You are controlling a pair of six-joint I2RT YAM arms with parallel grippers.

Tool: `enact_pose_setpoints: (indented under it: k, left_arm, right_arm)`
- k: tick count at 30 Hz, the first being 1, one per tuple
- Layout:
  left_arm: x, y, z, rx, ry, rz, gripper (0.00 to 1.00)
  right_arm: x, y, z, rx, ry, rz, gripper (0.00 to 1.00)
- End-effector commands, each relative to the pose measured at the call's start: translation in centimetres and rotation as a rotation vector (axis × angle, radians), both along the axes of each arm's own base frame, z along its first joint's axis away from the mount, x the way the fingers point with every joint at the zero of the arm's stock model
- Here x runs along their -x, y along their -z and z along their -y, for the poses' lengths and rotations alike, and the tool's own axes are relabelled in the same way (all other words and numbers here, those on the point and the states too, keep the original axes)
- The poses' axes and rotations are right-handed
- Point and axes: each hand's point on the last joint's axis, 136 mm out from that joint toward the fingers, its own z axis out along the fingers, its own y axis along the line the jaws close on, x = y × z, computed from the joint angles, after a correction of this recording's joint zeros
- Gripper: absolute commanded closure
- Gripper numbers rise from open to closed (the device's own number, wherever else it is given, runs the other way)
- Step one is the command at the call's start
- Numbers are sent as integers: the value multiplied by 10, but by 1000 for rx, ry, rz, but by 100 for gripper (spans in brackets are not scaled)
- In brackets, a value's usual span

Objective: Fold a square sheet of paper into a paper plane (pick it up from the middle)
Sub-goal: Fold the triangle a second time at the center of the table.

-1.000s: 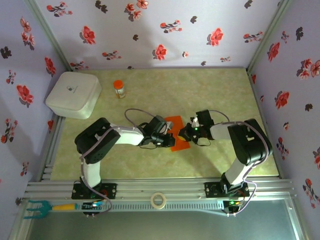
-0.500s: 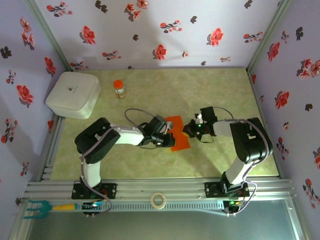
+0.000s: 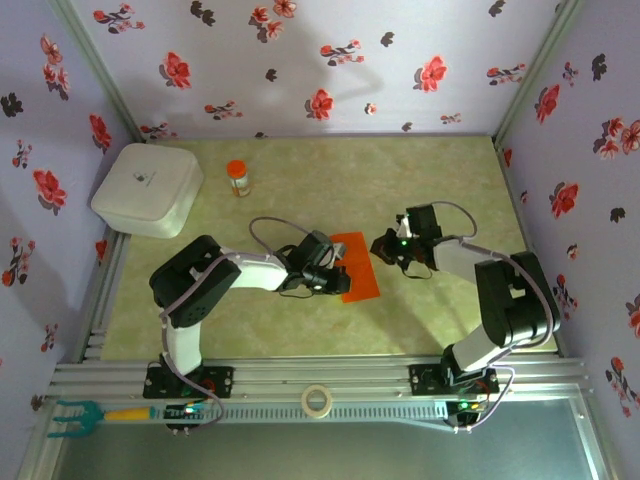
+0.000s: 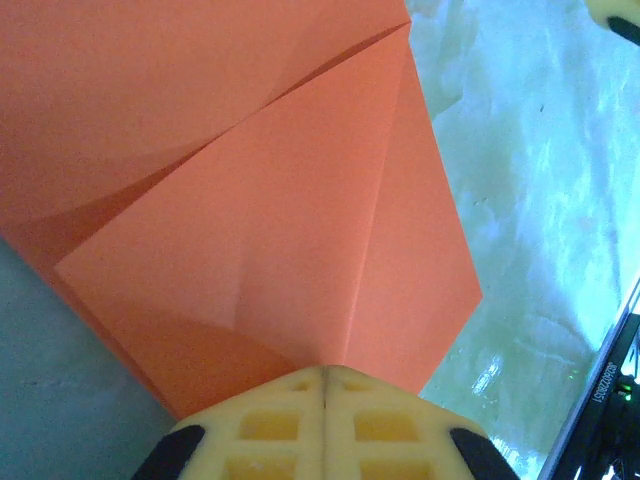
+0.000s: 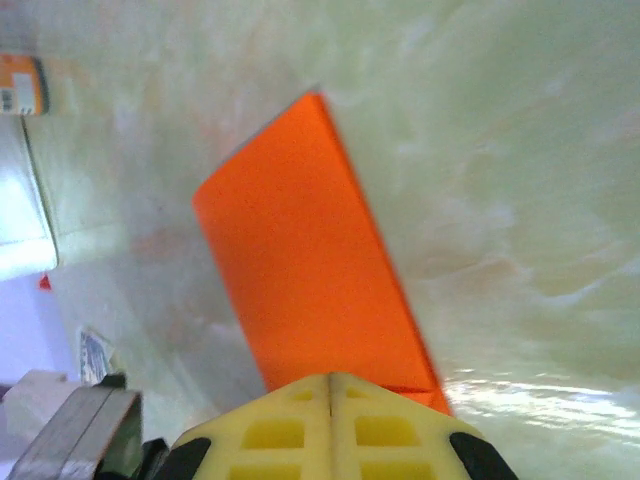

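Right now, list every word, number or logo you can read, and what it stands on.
None reads clearly.
white box: small dark logo on the lid, too small to read.
orange-capped bottle: label print, blurred.
black part at the left wrist view's right edge: white serial characters, too blurred to quote.
orange paper: plain, unmarked.

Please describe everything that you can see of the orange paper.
The paper is thin, bright orange, plain and matte. It is folded: flaps overlap and sharp creases run to a corner. It lies on the table, near its middle. The shut left gripper meets its left edge; pinching or pressing, I cannot tell.
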Motion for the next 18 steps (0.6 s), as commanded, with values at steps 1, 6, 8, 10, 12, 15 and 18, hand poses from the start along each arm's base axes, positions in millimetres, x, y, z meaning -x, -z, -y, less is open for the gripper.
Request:
enact_pose_setpoints:
  k: [1, 6, 8, 10, 12, 15, 18]
  left_arm:
    - [39, 61, -42, -236, 29, -131, 100]
    - [39, 61, -41, -237, 31, -133, 100]
    - [39, 61, -42, -240, 33, -133, 100]
    - [39, 61, -42, -241, 34, -134, 100]
    - [40, 62, -43, -243, 34, -135, 100]
    - [41, 64, -43, -244, 37, -140, 100]
    - [42, 65, -44, -247, 39, -145, 100]
  right_arm:
    - [22, 11, -17, 7, -74, -39, 98]
    - [35, 34, -25, 27, -111, -104, 99]
    - [37, 47, -20, 62, -105, -126, 99]
    - [35, 57, -11, 102, -87, -145, 100]
    - [29, 60, -5, 98, -63, -145, 100]
    - [17, 55, 1, 80, -27, -124, 100]
    - [8, 52, 7, 68, -6, -112, 99]
